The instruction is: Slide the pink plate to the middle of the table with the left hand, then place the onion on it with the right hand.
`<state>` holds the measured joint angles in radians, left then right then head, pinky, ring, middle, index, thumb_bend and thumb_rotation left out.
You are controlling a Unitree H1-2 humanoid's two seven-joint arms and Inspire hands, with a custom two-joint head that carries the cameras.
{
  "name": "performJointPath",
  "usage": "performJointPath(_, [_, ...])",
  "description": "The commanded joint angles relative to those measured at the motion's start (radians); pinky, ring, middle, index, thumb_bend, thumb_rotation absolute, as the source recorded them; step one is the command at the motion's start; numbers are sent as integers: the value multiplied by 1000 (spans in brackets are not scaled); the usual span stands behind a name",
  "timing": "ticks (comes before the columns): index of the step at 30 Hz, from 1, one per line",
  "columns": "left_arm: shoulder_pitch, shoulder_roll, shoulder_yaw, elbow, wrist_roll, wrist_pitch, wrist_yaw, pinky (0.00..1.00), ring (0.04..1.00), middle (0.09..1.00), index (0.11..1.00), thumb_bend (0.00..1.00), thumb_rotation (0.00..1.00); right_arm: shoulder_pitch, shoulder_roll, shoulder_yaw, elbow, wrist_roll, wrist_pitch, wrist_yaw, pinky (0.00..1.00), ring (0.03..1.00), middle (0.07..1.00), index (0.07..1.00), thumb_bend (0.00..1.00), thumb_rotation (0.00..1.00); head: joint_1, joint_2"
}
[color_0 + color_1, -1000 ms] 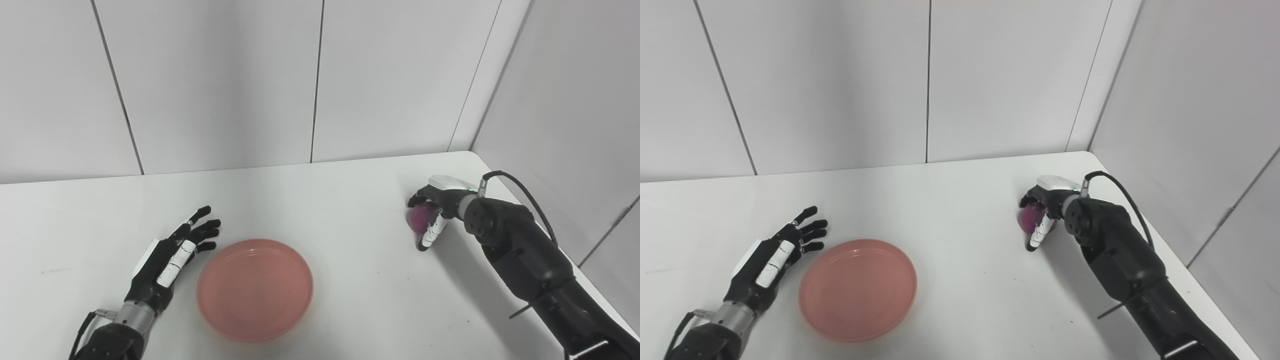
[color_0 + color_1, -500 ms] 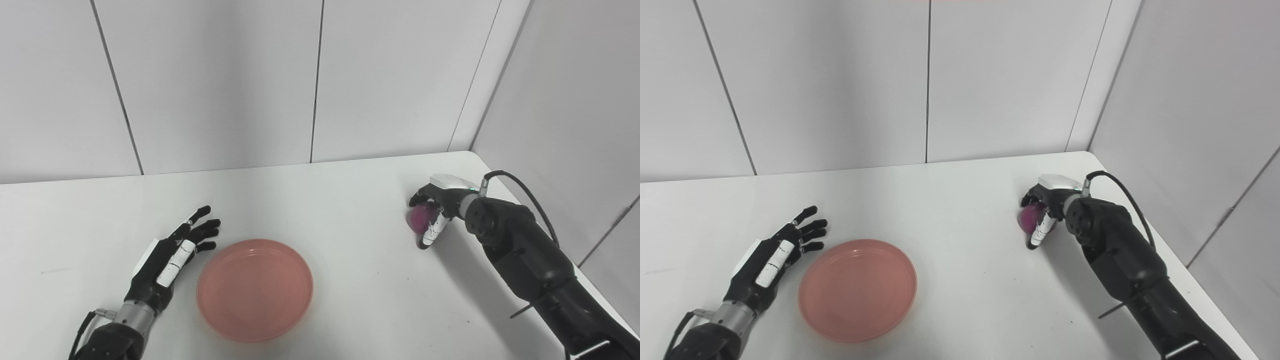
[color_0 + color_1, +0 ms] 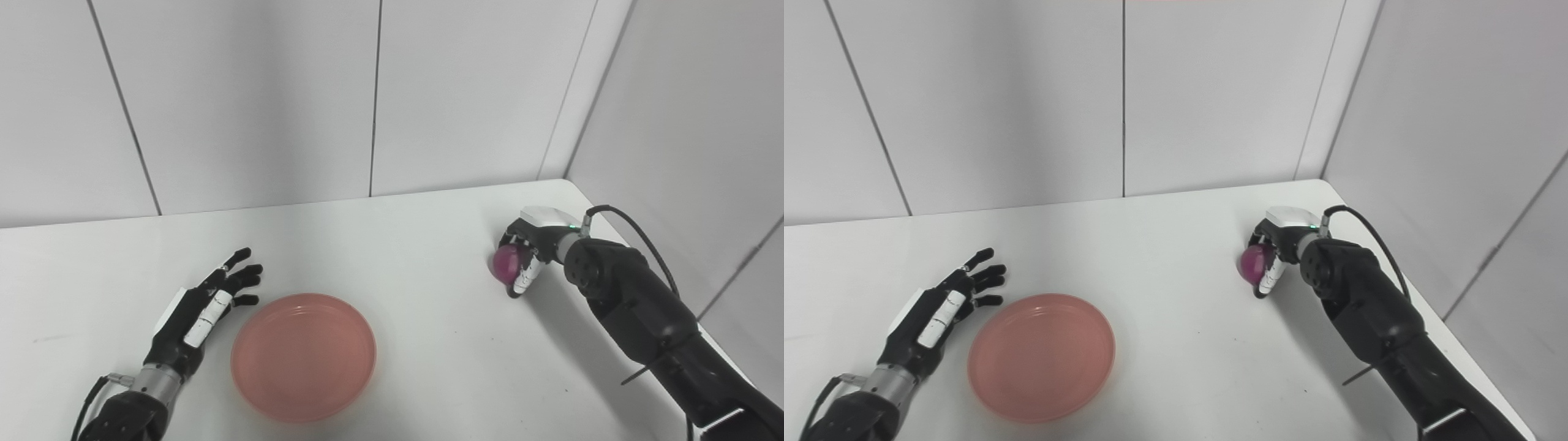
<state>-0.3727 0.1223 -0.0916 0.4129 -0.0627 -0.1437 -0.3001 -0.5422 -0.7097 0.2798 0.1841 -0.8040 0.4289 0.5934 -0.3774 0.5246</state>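
From my station I see the pink plate (image 3: 303, 357) lying flat on the white table (image 3: 429, 367), near the front edge and a little left of the middle. Its shallow well holds nothing.

My left hand (image 3: 199, 312) rests on the tabletop just beside the plate's left rim, fingers spread and stretched forward, gripping nothing; I cannot tell whether it touches the rim.

Well off to the right, toward the far right corner of the table, my right hand (image 3: 1274, 254) has its fingers curled over the purple onion (image 3: 1254, 263), grasping it. The onion sits low, close to the table surface, and I cannot tell whether it is lifted clear or touching. It is well apart from the plate, with bare tabletop between the two.
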Motion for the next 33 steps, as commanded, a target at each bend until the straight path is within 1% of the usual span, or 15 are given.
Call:
performJointPath(1, [36, -4, -5, 23, 1, 24, -2, 829, 856, 848, 887, 791, 856, -1, -24, 4, 3, 13, -20, 0, 355, 435, 489, 668, 574, 0, 1, 1])
performJointPath(4, [37, -4, -5, 18, 0, 30, -3, 831, 860, 851, 888, 803, 855, 2, -23, 4, 3, 21, -18, -9, 328, 405, 484, 660, 568, 0, 1, 1])
performJointPath(9, [39, -3, -6, 3, 3, 38, -2, 819, 853, 846, 885, 787, 855, 5, -25, 5, 3, 33, -15, -12, 303, 377, 481, 651, 566, 0, 1, 3])
performJointPath(13, [40, -3, -7, -3, 4, 44, -1, 834, 860, 851, 892, 755, 860, 9, -29, 4, -7, 43, -14, -14, 277, 352, 479, 648, 565, 0, 2, 4])
performJointPath(16, [38, -3, -7, -1, 5, 48, 0, 835, 860, 851, 892, 745, 858, 8, -32, 5, -25, 44, -14, -9, 288, 377, 482, 641, 564, 0, 2, 3])
performJointPath(19, [36, -3, -6, 5, 4, 45, -1, 836, 862, 853, 893, 736, 856, 8, -33, -1, -49, 51, -15, -13, 287, 375, 482, 629, 565, 0, 2, 2])
performJointPath(22, [31, -2, -7, 19, 4, 35, -4, 837, 862, 853, 896, 750, 857, 4, -36, -6, -104, 53, -10, 1, 295, 374, 482, 628, 565, 0, 2, 1])
performJointPath(23, [31, -2, -7, 22, 4, 33, -4, 835, 862, 852, 895, 761, 855, 2, -37, -5, -121, 50, -6, 8, 311, 387, 484, 537, 541, 0, 2, 1])
performJointPath(24, [31, -3, -7, 22, 4, 33, -4, 834, 861, 851, 894, 759, 855, -4, -39, 0, -149, 41, 0, 21, 332, 410, 470, 525, 533, 0, 3, 1])
performJointPath(28, [32, -5, -9, 15, 10, 34, 0, 827, 858, 848, 890, 749, 858, -21, -41, 1, -246, 26, -2, 56, 382, 463, 449, 532, 526, 0, 5, 1])
performJointPath(30, [34, -6, -11, 9, 13, 38, 3, 825, 857, 847, 890, 752, 860, -30, -37, -5, -288, 33, -10, 65, 384, 468, 448, 530, 526, 0, 7, 1])
performJointPath(31, [34, -7, -11, 7, 14, 40, 4, 825, 856, 847, 890, 754, 861, -35, -32, -7, -312, 39, -13, 71, 372, 455, 450, 530, 525, 0, 7, 1])
performJointPath(32, [35, -9, -12, 6, 14, 42, 5, 824, 855, 847, 890, 746, 860, -42, -27, -7, -333, 42, -13, 78, 365, 413, 474, 548, 516, 0, 8, 1])
performJointPath(33, [35, -10, -12, 6, 14, 44, 6, 824, 855, 847, 890, 744, 859, -50, -23, -6, -353, 45, -12, 87, 364, 406, 478, 552, 514, 0, 10, 0])
